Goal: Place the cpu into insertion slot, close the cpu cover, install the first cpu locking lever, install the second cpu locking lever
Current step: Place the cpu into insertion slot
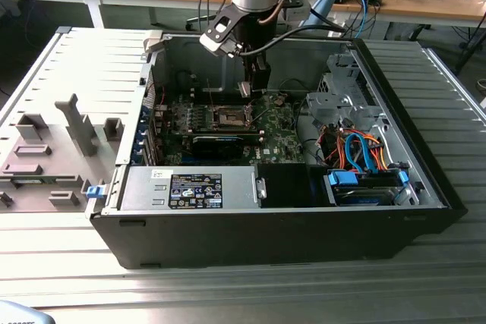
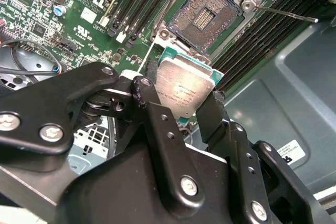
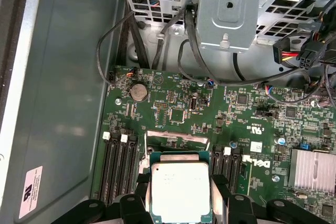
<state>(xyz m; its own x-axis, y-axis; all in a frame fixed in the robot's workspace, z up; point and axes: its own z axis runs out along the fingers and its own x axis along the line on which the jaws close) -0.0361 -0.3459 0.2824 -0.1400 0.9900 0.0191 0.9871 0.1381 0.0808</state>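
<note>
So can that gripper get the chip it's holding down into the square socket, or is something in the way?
Probably yes. The gripper holds the cpu close by the insertion slot, whose pins lie bare with nothing over them; the thin lever juts off to the side.

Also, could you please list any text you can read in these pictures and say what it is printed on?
cpu: faint print, too small to read.
circuit board: white maker's logo; other markings too small.
white sticker on the case wall: unreadable.
black label on the power supply: unreadable.

The cpu sits between the fingers, near the insertion slot.
</note>
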